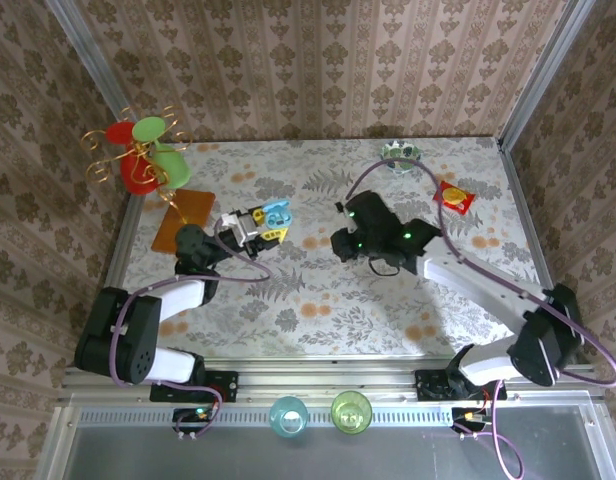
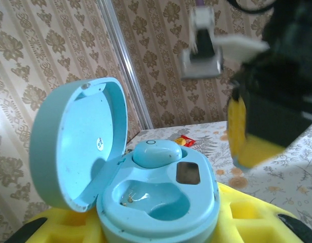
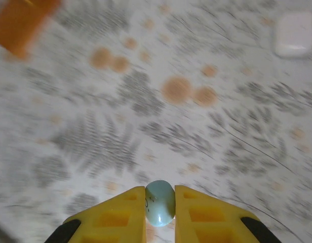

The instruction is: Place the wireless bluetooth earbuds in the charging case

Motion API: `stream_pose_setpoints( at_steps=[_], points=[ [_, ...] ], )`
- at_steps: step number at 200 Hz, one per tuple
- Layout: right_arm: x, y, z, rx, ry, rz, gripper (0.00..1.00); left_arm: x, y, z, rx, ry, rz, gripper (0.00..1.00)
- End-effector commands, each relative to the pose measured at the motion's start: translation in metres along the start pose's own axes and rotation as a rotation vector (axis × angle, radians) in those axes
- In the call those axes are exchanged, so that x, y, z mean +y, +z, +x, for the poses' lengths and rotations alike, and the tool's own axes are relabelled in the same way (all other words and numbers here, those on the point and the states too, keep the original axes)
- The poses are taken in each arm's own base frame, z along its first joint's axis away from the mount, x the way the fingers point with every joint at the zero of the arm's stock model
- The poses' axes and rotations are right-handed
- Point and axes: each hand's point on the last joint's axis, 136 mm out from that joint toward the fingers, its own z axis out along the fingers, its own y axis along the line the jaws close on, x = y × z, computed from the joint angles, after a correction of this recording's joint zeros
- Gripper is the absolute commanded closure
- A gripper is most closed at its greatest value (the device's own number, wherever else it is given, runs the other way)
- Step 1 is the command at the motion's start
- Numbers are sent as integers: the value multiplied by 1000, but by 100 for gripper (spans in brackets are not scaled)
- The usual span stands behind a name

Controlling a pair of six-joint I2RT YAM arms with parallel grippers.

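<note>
- Between the yellow fingers of the left hand [image 1: 256, 228], the charging case [image 2: 209, 195] is held narrowly by its base, with its lid [image 2: 77, 142] swung open to the left.
- One earbud [image 2: 155, 152] is already seated in the far well, so half the task is judged done; the near well [image 2: 146, 200] is seen empty.
- A second earbud [image 3: 159, 203] is pinched between the nearly closed fingertips of the right hand [image 3: 160, 190], over the patterned bench [image 3: 196, 126].
- Carrying this earbud across and seating it in the near well is judged to be what is left.
- The left arm is stretched forward from its base; the right arm is reached leftward across the bench, with its hand near the case but apart from it.
</note>
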Motion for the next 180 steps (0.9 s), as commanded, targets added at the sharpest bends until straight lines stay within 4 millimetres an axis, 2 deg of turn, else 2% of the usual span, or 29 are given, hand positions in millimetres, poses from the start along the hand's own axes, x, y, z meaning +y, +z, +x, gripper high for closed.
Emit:
stream_pose_setpoints(
  at_steps=[1,37,101,103,107,141,180],
  points=[
    [53,-24,-29,-82,38,-329,81,-5,8,-8,-30,41,38,72],
    [88,-49,-55,-146,23,-514,81,-11,17,-2,-27,2,69,73],
    [110,-49,-68,-160,-38,-550,82,-22,37,0,-39,-21,130,73],
    [109,-40,-66,-143,-34,-539,82,-22,37,1,-39,-23,130,73],
    [108,-36,-65,-136,-34,-530,81,-23,39,1,-40,-24,134,73],
    [108,-24,-67,-125,-32,-510,82,-26,42,-2,-47,-22,149,74],
    [98,-9,-64,-109,-28,-450,82,-26,43,-3,-50,-21,153,74]
  ],
)
